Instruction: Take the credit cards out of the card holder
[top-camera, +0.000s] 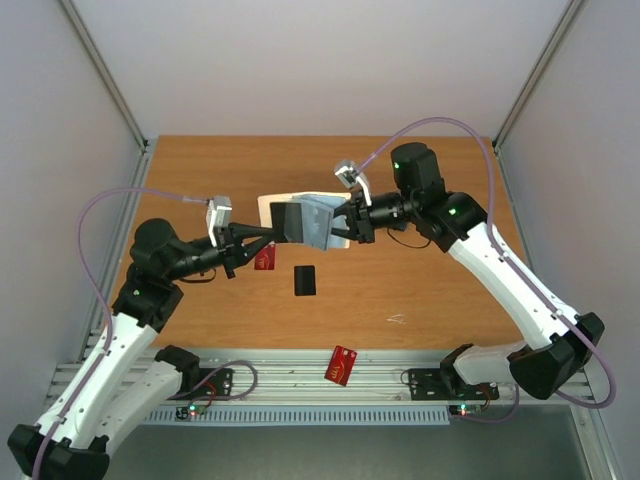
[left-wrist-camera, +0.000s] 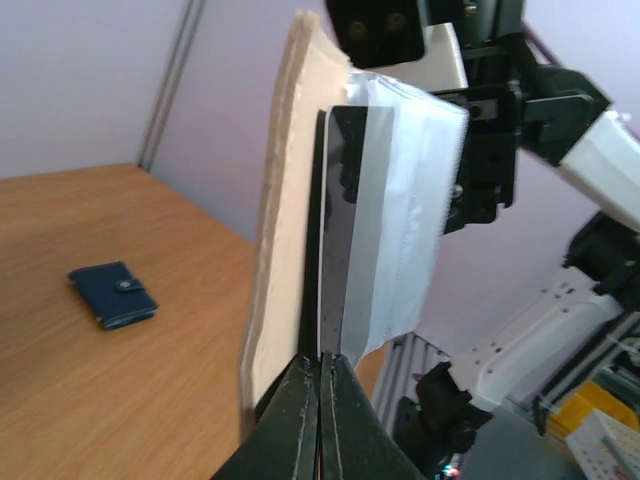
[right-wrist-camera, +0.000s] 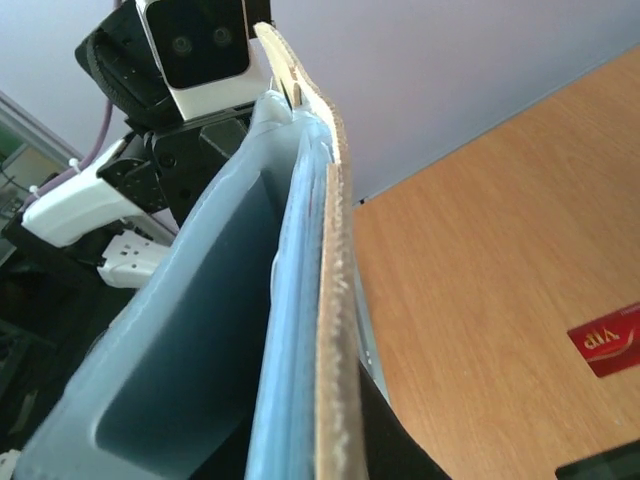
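Note:
The card holder (top-camera: 322, 222) hangs upright above the table with its grey-blue sleeves fanned open. My right gripper (top-camera: 347, 225) is shut on its right end; one dark finger (right-wrist-camera: 410, 450) shows beside the beige cover (right-wrist-camera: 335, 300). A black credit card (left-wrist-camera: 338, 230) sticks out of a sleeve next to the beige cover (left-wrist-camera: 285, 200), and my left gripper (left-wrist-camera: 321, 358) is shut on its near edge. In the top view that card (top-camera: 286, 222) juts from the holder's left side at my left gripper (top-camera: 270, 234). One red card (top-camera: 264, 258) (right-wrist-camera: 607, 340) lies on the table below.
A small dark blue wallet (top-camera: 305, 279) (left-wrist-camera: 113, 294) lies on the table near the holder. A second red card (top-camera: 342, 364) rests on the metal rails at the table's front edge. Grey walls and frame posts close in the back and sides.

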